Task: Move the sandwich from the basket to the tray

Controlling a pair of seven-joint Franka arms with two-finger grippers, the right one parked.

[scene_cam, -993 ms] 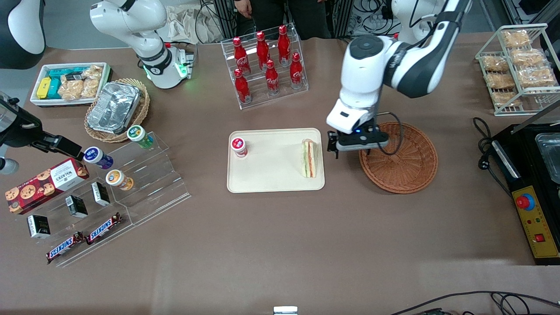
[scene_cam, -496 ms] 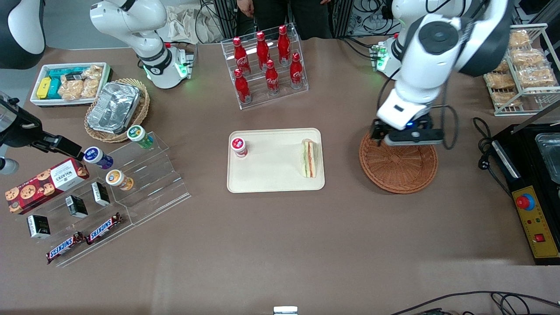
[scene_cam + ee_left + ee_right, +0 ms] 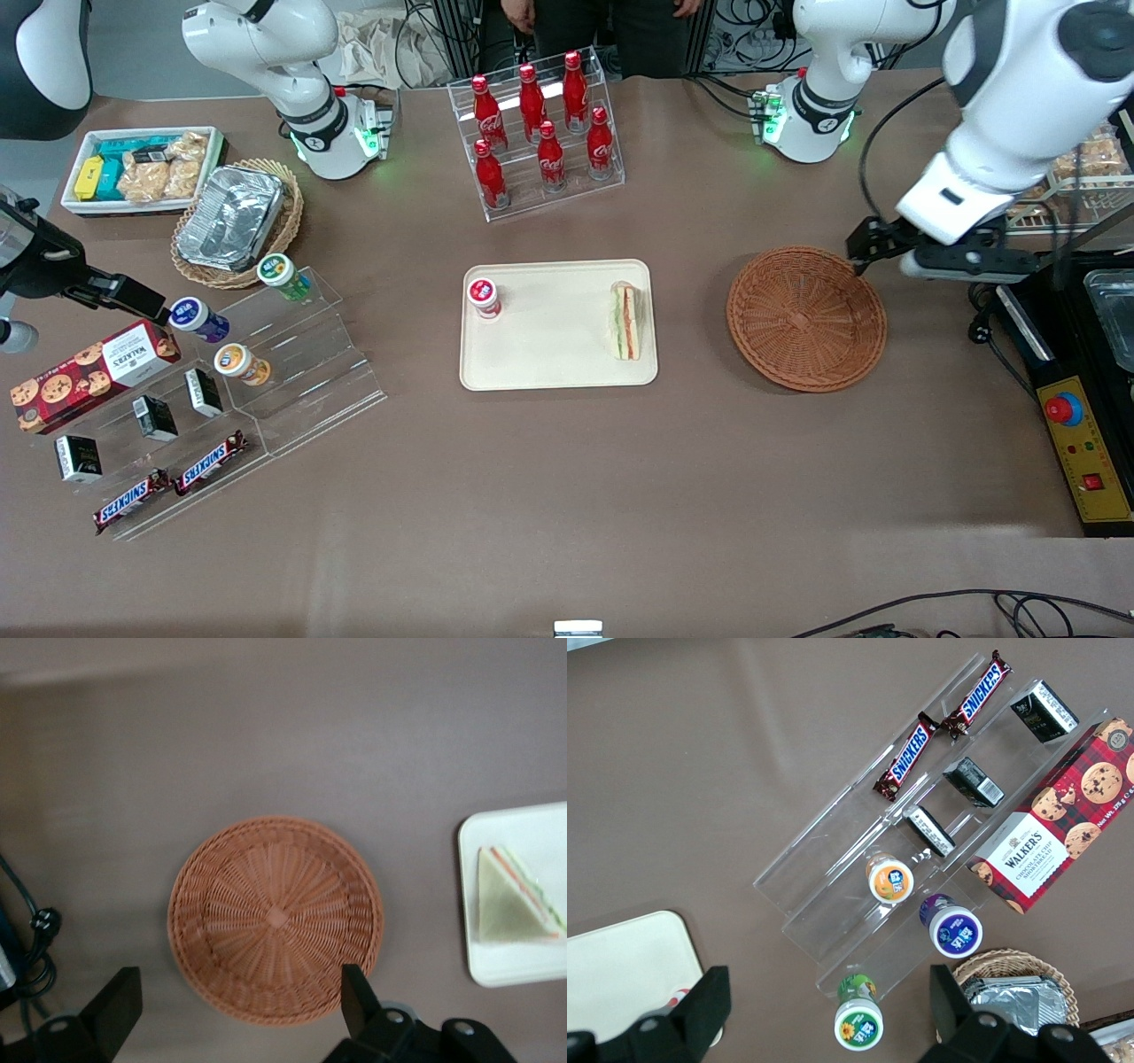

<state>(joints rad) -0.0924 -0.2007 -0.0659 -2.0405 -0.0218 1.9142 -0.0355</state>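
Sandwich point(image 3: 625, 321): standing on edge on the tray point(image 3: 549, 363), near the edge closest to the basket, striped filling face up.
Tray: also carrying a red-capped cup point(image 3: 484, 298) at its end toward the parked arm.
Basket point(image 3: 805, 318): on the tabletop point(image 3: 567, 496) beside the tray, holding nothing.
Gripper point(image 3: 235, 1014): raised above the basket's middle, fingers point(image 3: 354, 997) spread wide, gripping nothing.

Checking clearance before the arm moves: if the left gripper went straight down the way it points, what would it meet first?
Probably the inside of the empty basket; the open left gripper hangs above its middle, though depth is unclear.
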